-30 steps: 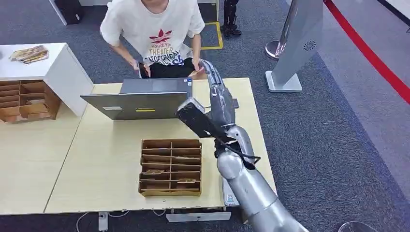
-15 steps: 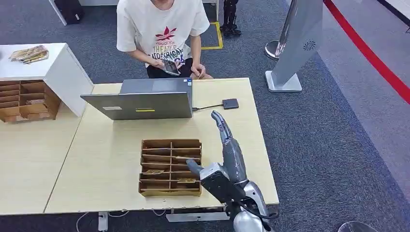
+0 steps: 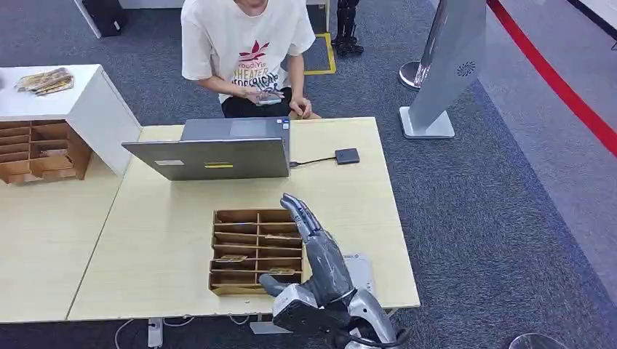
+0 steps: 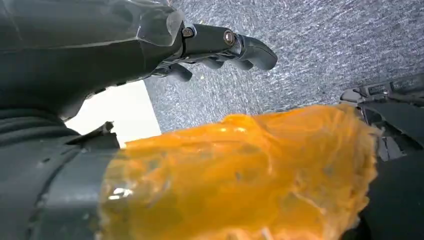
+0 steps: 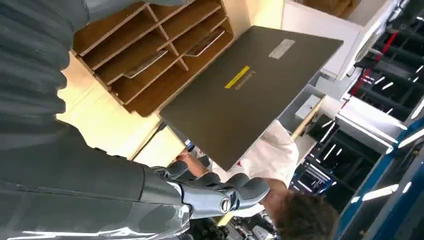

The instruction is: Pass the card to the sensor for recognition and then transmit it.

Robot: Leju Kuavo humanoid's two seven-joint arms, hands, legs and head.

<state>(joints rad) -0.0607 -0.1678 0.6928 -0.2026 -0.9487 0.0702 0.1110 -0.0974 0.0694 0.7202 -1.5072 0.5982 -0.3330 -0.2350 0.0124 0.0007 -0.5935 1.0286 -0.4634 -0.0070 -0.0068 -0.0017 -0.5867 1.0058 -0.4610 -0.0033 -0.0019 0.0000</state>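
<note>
The robot's right hand (image 3: 313, 251) hovers empty with fingers extended over the right edge of a wooden divided tray (image 3: 256, 251) on a pale table (image 3: 160, 240), while a person (image 3: 247, 51) behind a laptop (image 3: 218, 156) holds what may be the card (image 3: 266, 94).

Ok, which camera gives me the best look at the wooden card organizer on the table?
The head view: the whole wooden card organizer shows from above, every slot visible, only parts of its right side hidden by the right robot hand. The right wrist view catches just part of it, turned and cropped. The left wrist view looks at carpet.
</note>
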